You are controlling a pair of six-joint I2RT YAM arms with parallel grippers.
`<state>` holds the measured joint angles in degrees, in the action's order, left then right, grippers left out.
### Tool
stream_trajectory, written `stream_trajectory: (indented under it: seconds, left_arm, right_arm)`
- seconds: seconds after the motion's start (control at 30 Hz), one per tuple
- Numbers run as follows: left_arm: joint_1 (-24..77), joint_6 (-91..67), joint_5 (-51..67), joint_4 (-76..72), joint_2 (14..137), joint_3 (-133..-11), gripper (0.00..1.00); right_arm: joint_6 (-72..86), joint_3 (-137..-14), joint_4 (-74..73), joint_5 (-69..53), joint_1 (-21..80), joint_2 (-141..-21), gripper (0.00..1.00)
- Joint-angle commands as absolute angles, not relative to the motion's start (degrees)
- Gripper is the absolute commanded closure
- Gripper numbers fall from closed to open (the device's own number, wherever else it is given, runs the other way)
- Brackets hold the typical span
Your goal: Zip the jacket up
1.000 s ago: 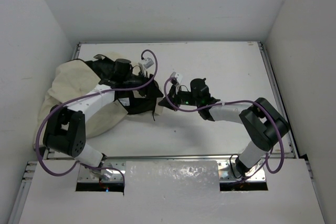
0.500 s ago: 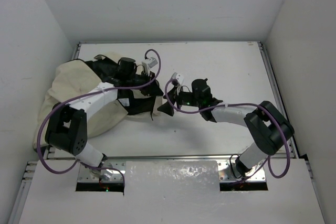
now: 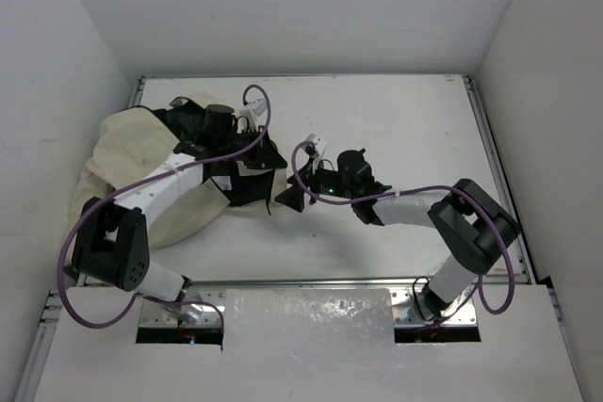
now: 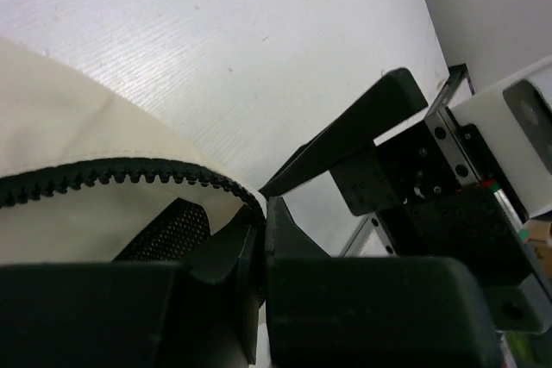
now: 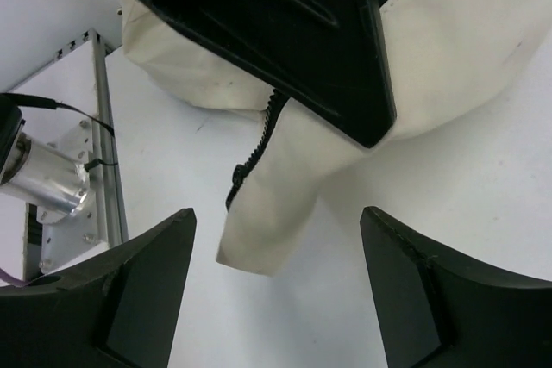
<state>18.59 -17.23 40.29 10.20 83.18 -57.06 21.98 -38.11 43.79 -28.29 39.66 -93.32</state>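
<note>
My right gripper (image 5: pixel 276 243) is beside the jacket (image 3: pixel 118 152) heaped at left, jaws wide. My left gripper (image 4: pixel 257 243) pinches its limp zipper edge (image 4: pixel 103 174); I'd take the soft corner (image 5: pixel 263 213) beside the teeth.

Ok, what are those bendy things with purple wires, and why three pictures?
Those are two robot arms, each ending in a two-finger pincher. One picture looks down from above: the left arm and right arm reach over a white table to a cream jacket. The other two come from small cameras on the wrists. The left gripper pinches the jacket's edge by its black zipper teeth. The right gripper is open, facing a corner of the jacket.
</note>
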Motion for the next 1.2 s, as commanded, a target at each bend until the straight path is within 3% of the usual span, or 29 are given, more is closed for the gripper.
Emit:
stream_trajectory:
  seconds: [0.0,0.07,0.1,0.17,0.2,0.3,0.33,0.37,0.47,0.57,0.7,0.9,1.17]
  left_arm:
    - [18.19,-22.5,38.23,6.68,82.09,-55.9,1.0]
    - [18.19,-22.85,37.97,5.98,82.09,-56.07,1.0]
    - [18.19,-22.76,37.79,5.89,82.0,-56.34,1.0]
    - [18.19,-21.01,36.57,6.15,81.83,-56.6,1.0]
    - [18.19,-20.22,35.87,6.67,81.48,-56.95,1.0]
    - [18.19,-17.23,35.16,6.94,81.3,-57.04,0.97]
    - [18.28,-15.23,36.03,6.68,81.21,-56.95,0.92]
    - [18.37,-13.64,35.95,6.77,81.04,-57.04,0.81]
    - [18.37,-5.48,34.28,9.3,80.16,-57.74,0.65]
    - [18.37,4.2,34.8,12.65,79.28,-58.36,0.59]
    - [18.37,7.91,38.05,14.41,78.49,-56.87,0.6]
    - [18.46,6.33,43.5,13.62,77.61,-55.11,0.73]
    - [19.34,6.41,40.25,12.48,77.78,-52.29,0.75]
  right_arm:
    - [28.73,-40.34,50.1,-25.67,40.34,-95.36,0.27]
    - [28.74,-41.74,49.14,-25.4,40.43,-97.2,0.38]
    - [29.26,-42.1,49.57,-25.84,40.43,-98.08,0.6]
    - [29.62,-41.93,51.58,-26.45,40.43,-98.52,0.82]
    - [29.45,-41.75,51.77,-26.54,40.43,-98.53,1.0]
    - [28.39,-41.75,51.77,-26.54,40.34,-98.53,1.0]
    - [28.21,-41.84,51.94,-26.8,40.43,-98.61,1.0]
    - [27.78,-42.1,51.77,-27.33,40.34,-98.53,1.0]
    - [26.38,-42.89,49.14,-28.21,40.08,-98.0,1.0]
    - [24.44,-43.33,46.15,-28.74,39.9,-96.6,1.0]
    - [22.42,-44.21,42.9,-29.62,39.82,-95.45,1.0]
    - [21.44,-45.26,40.96,-30.58,39.9,-95.19,1.0]
    - [21.62,-44.74,42.1,-31.82,39.38,-94.31,1.0]
